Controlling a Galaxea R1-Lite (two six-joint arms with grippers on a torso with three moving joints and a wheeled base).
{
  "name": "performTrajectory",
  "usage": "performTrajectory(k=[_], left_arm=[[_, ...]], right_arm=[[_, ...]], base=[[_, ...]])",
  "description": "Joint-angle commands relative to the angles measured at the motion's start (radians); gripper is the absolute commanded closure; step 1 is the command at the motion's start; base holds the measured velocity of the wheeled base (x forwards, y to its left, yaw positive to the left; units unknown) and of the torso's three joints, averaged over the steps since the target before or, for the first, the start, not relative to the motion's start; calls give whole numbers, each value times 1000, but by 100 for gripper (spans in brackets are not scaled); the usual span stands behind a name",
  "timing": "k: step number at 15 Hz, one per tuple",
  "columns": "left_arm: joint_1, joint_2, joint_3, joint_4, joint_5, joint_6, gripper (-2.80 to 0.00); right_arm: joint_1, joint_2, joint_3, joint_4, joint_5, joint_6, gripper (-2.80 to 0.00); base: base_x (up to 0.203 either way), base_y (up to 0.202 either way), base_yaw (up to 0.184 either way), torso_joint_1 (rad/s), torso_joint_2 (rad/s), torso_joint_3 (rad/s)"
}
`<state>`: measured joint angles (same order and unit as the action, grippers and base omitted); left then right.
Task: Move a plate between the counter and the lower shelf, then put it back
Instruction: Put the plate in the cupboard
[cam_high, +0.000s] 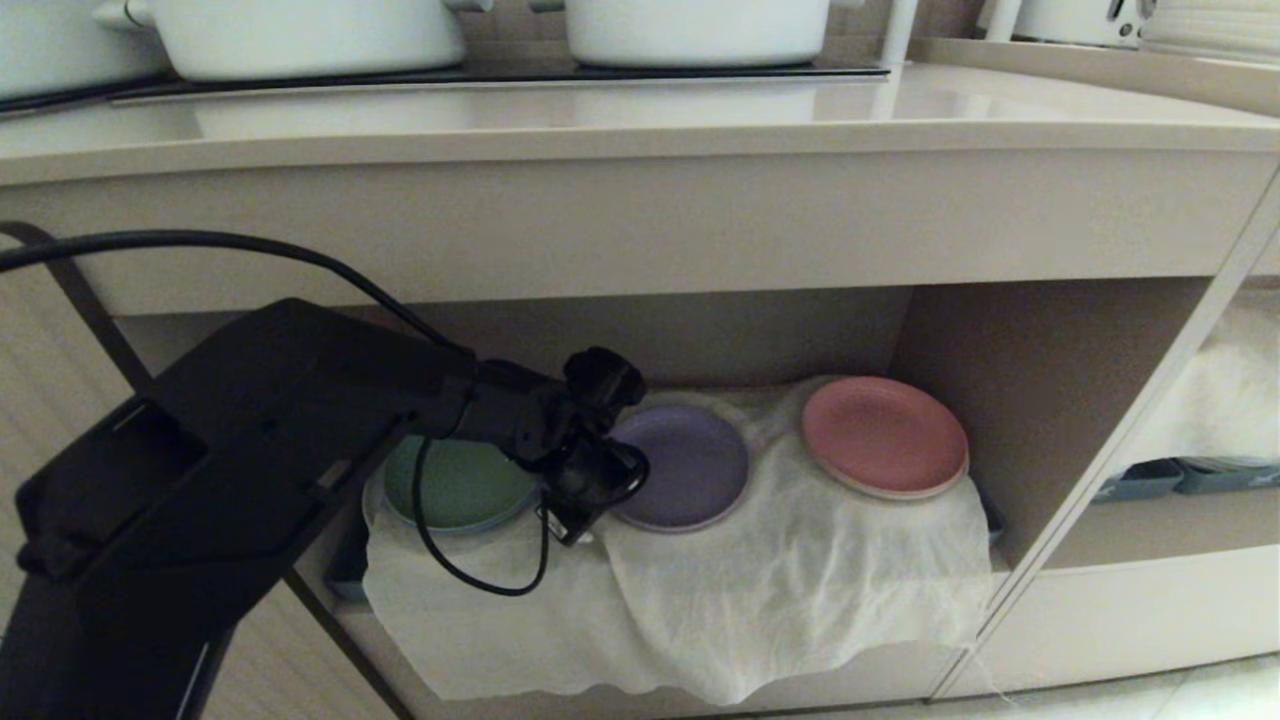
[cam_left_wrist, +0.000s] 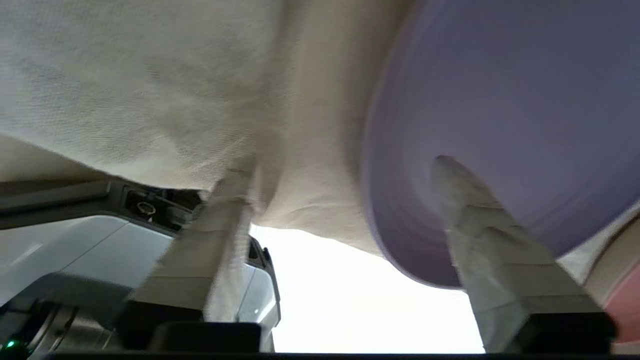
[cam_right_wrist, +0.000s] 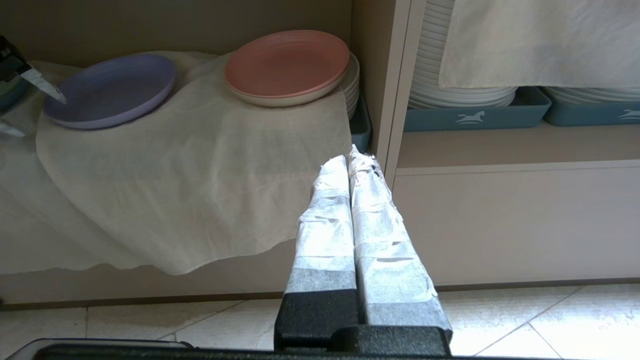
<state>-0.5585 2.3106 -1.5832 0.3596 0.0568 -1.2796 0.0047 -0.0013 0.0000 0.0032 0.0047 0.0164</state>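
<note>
- No words can be read anywhere; the only marking is a white horse emblem on the front of each blue tray (cam_right_wrist: 477, 117) in the neighbouring compartment, which holds stacks of white plates.
- The plate (cam_high: 685, 465) is round, so it has no long axis; it lies flat, face up, on the white cloth (cam_high: 800, 590) draped over the lower shelf (cam_high: 1020, 380).
- In the head view it sits at the centre of the recess, with the green plate (cam_high: 455, 485) at its 9 o'clock and the pink plate (cam_high: 885, 435) at its 2 o'clock.
- The left gripper (cam_left_wrist: 345, 190) is at the plate's 9 o'clock edge, its fingers (cam_left_wrist: 470, 210) spread apart: one lies over the plate's rim, the other by the cloth, and they clamp nothing.
- The right gripper (cam_right_wrist: 350, 170) hangs low in front of the cabinet, its taped fingers pressed together and empty.
- White pots (cam_high: 690, 30) stand on the desk (cam_high: 640, 120) above.
</note>
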Motion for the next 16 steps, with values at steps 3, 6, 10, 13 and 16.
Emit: performTrajectory(k=[3,6,10,13,16], left_arm=[[0,-7,2,21,0,-9,-280],[0,-14,2,32,0,-12,-280],[-1,-31,-3,33,0,-14,-280],[-1,-41,-2,33,0,-15,-280],[0,-53,0,33,0,-14,-280]], right_arm=[[0,1,0,0,0,0,0],[2,1,0,0,0,0,0],[0,1,0,0,0,0,0],[1,1,0,0,0,0,0],[0,1,0,0,0,0,0]], base=[[0,0,0,0,0,0],[0,0,0,0,0,0],[0,0,0,0,0,0],[0,0,0,0,0,0],[0,0,0,0,0,0]])
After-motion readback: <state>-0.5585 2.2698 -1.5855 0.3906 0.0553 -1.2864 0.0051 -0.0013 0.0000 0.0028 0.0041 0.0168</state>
